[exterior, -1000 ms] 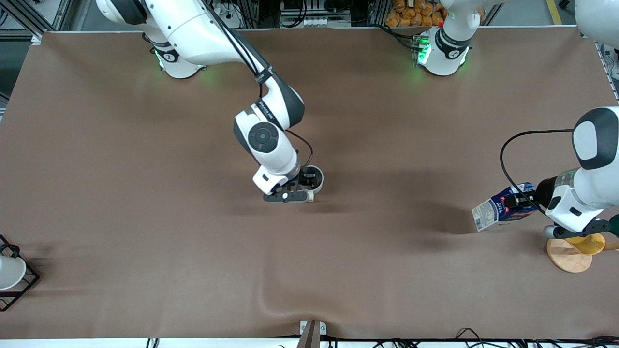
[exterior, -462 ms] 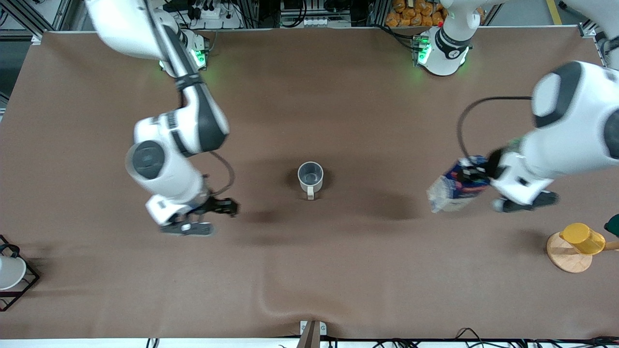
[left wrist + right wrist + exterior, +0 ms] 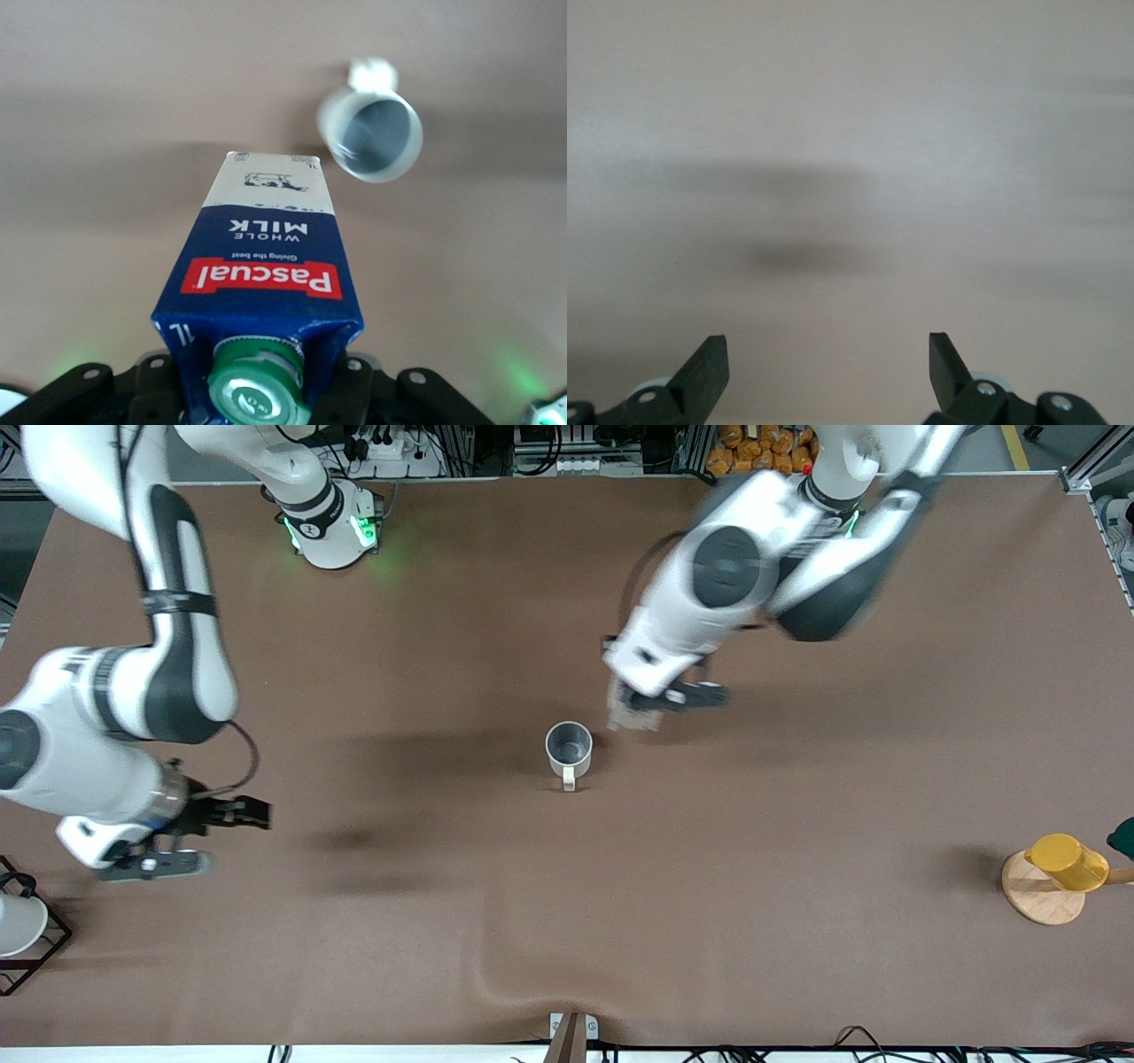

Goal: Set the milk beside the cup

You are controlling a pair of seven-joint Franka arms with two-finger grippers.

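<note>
The cup (image 3: 568,749) is an off-white mug with a grey inside, standing upright mid-table with its handle toward the front camera. My left gripper (image 3: 660,700) is shut on the milk (image 3: 627,716), held in the air over the cloth just beside the cup, toward the left arm's end. In the left wrist view the dark blue carton (image 3: 266,274) with its red label and green cap sits between the jaws of the left gripper (image 3: 261,390), and the cup (image 3: 372,137) shows past its white end. My right gripper (image 3: 239,813) is open and empty over bare cloth (image 3: 828,363).
A yellow cup (image 3: 1067,862) sits on a wooden disc stand (image 3: 1036,903) at the left arm's end. A white cup (image 3: 18,926) in a black wire rack (image 3: 53,948) is at the right arm's end. The brown cloth has a wrinkle (image 3: 523,974) near the front edge.
The right gripper let go of the cup and swung away toward the right arm's end. The left arm carried the milk from beside the yellow cup to just beside the mug.
</note>
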